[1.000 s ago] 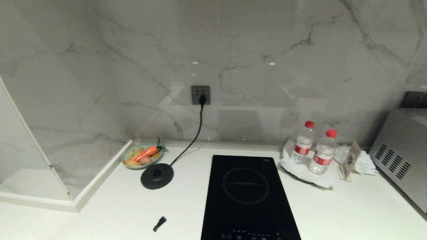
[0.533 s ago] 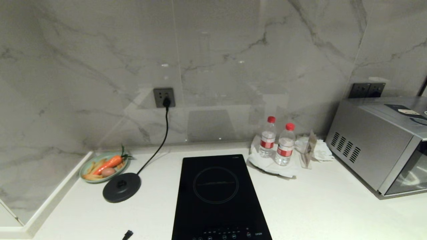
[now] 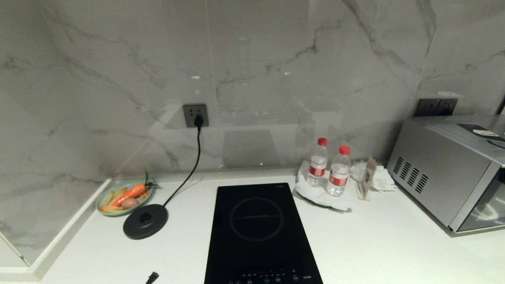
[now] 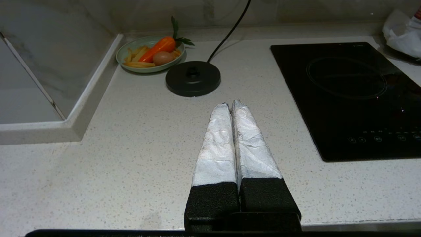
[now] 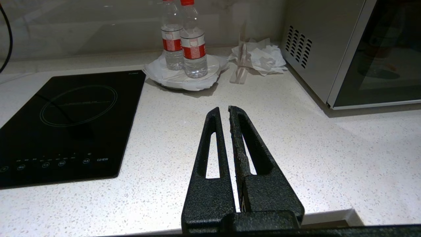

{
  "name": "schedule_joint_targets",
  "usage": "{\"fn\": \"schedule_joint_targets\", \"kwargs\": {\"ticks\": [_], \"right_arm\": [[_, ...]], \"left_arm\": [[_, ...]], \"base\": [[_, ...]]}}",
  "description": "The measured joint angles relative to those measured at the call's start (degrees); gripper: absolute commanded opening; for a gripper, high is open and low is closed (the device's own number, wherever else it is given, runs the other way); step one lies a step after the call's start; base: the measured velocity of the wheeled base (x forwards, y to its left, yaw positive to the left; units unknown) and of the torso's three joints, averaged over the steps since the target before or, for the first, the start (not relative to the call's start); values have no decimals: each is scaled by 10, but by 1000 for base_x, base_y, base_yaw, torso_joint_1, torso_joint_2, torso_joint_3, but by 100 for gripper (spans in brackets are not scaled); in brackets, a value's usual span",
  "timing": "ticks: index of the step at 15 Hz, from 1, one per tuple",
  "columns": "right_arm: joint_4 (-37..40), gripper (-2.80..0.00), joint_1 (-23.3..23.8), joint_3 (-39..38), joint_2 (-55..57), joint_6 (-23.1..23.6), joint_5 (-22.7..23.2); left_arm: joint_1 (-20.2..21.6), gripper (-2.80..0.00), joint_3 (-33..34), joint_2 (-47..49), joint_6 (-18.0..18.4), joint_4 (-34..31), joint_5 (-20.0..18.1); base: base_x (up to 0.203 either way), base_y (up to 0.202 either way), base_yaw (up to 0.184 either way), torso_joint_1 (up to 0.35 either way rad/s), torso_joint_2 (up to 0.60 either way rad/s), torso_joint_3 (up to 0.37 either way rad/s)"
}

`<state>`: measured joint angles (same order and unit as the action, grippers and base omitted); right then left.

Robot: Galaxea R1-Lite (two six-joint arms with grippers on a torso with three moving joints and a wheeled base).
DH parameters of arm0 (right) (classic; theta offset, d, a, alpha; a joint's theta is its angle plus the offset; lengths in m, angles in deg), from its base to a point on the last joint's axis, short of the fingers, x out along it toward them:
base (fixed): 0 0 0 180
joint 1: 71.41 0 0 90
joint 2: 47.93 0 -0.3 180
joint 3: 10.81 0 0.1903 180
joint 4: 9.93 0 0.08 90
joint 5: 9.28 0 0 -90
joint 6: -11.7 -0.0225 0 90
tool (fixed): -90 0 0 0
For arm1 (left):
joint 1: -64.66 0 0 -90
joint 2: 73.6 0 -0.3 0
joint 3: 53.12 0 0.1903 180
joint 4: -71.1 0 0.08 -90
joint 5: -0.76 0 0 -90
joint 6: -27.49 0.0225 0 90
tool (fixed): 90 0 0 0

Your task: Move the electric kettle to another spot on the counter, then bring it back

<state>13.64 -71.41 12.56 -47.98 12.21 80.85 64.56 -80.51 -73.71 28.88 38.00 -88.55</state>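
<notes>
The electric kettle is out of view in every view. Its flat round black base disc [image 3: 145, 227] with a cord sits bare on the white speckled counter [image 3: 394, 244], left of the cooktop. In the left wrist view my left gripper [image 4: 229, 103] hovers low over the counter [image 4: 131, 148], shut and holding nothing, its white-wrapped fingers pointing at the base disc [image 4: 193, 78]. My right gripper [image 5: 223, 110] hangs over the counter [image 5: 296, 148] to the right of the cooktop, shut with nothing in it. Neither arm shows in the head view.
A black glass cooktop [image 3: 258, 232] lies in the middle. A green plate [image 3: 124, 196] with a carrot sits by the left wall step. Two water bottles [image 3: 338, 171] and crumpled paper stand at the back right. A silver oven [image 3: 446, 169] fills the far right. A small black object [image 3: 152, 277] lies near the front.
The camera has swung to the right: the whole scene slid left and the silver oven came further into view. Nothing on the counter has moved on its own.
</notes>
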Motion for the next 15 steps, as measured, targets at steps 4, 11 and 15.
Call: {"fn": "schedule_joint_targets", "kwargs": {"ticks": [4, 11, 15], "right_arm": [[0, -280, 0, 0, 0, -1, 0], [0, -280, 0, 0, 0, 0, 0], [0, -280, 0, 0, 0, 0, 0]], "left_arm": [[0, -280, 0, 0, -5, 0, 2], [-1, -280, 0, 0, -8, 0, 2], [0, -280, -1, 0, -8, 0, 2]], "base": [[0, 0, 0, 0, 0, 0], [0, 0, 0, 0, 0, 0], [0, 0, 0, -23, 50, 29]]}}
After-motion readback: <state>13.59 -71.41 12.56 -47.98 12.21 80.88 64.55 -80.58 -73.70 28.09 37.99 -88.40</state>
